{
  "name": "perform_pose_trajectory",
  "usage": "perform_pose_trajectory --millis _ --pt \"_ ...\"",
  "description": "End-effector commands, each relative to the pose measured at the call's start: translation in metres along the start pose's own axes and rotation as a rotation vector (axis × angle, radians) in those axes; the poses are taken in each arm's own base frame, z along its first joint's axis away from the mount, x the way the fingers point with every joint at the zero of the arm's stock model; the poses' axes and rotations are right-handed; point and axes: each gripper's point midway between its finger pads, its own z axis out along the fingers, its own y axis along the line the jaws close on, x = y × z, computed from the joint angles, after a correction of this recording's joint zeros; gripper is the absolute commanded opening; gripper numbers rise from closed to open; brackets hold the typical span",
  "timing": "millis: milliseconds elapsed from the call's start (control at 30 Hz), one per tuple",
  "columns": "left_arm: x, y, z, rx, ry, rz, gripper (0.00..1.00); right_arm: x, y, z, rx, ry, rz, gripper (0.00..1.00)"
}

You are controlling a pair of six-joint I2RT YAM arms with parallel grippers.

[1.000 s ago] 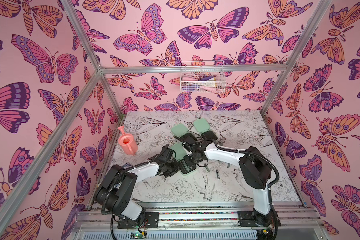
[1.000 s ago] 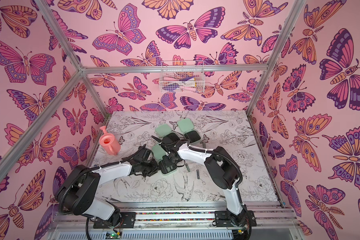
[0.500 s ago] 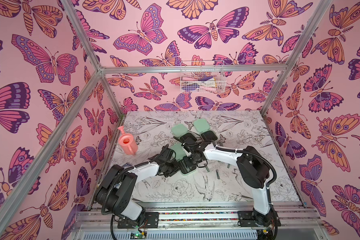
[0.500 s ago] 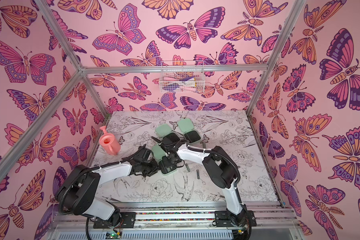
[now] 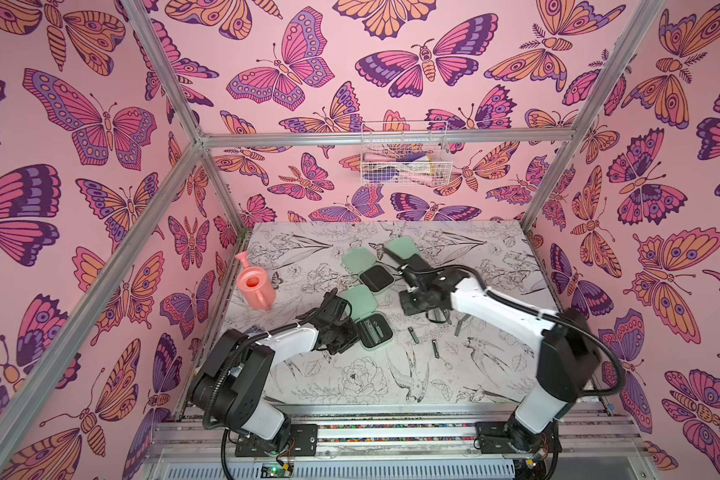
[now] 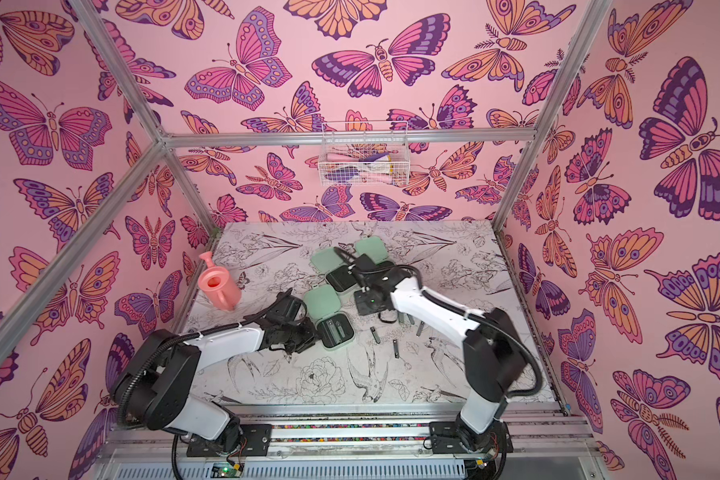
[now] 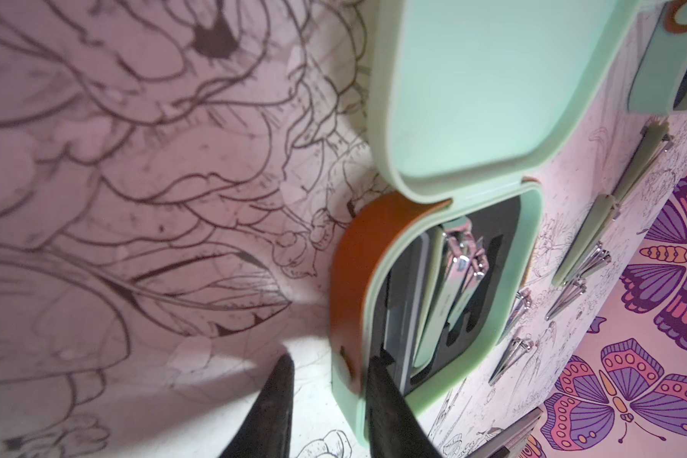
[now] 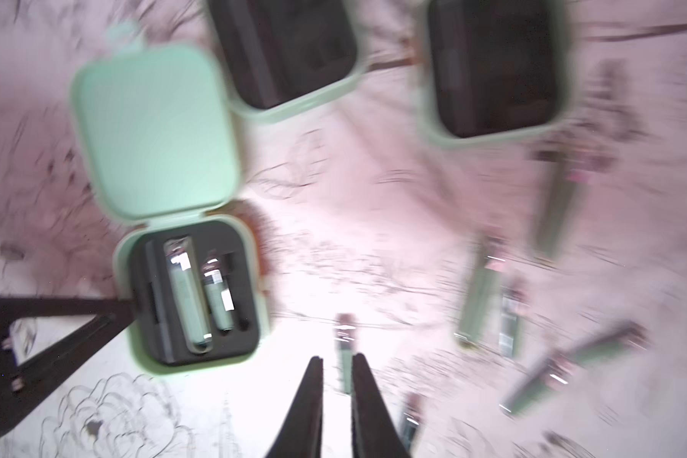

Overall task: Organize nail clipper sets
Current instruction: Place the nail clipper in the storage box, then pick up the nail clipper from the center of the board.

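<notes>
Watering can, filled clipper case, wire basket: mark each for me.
Watering can (image 5: 263, 296): in a top view, on its pink body.
Filled clipper case (image 5: 358, 298): in a top view, on its open lid.
Wire basket (image 5: 404, 182): in a top view, on its lower front wires.

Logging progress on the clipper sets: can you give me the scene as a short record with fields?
Nearest mint-green hinged plastic case: open, two clippers slotted inside
Left tool: clamped on that case's wall
Loose slim grey metal clippers: several on floral-print table
Right tool: slightly open, nothing visibly held, above those loose clippers
Farther mint-green cases: both open, look empty
</notes>
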Motion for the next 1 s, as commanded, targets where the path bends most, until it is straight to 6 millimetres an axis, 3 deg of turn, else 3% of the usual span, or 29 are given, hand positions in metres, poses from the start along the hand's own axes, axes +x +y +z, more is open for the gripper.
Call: perform_pose_trajectory --millis 0,167,333,467,733,767,967 --pt "0.007 0.013 0.005 -0.052 0.031 -0.004 0.33 0.037 -0.073 0.000 0.164 0.085 0.124 0.22" --pt "0.007 0.013 0.006 -0.050 0.033 -0.004 0.33 0.070 -0.127 0.012 0.181 0.152 0.268 0.28" --pt "0.009 0.014 0.006 -0.043 0.038 0.010 0.33 0.071 -0.152 0.021 0.154 0.149 0.356 0.35" --pt "0.009 0.014 0.007 -0.041 0.041 0.015 0.33 0.066 -0.163 0.028 0.150 0.130 0.420 0.37" --pt "0.010 0.015 0.009 -0.040 0.048 0.024 0.33 0.053 -0.166 0.053 0.152 0.096 0.528 0.40" --pt "0.010 0.015 0.009 -0.041 0.048 0.025 0.33 0.058 -0.168 0.062 0.171 0.120 0.538 0.40" --pt "0.011 0.016 0.013 -0.046 0.060 0.027 0.33 0.055 -0.175 0.077 0.209 0.102 0.591 0.42"
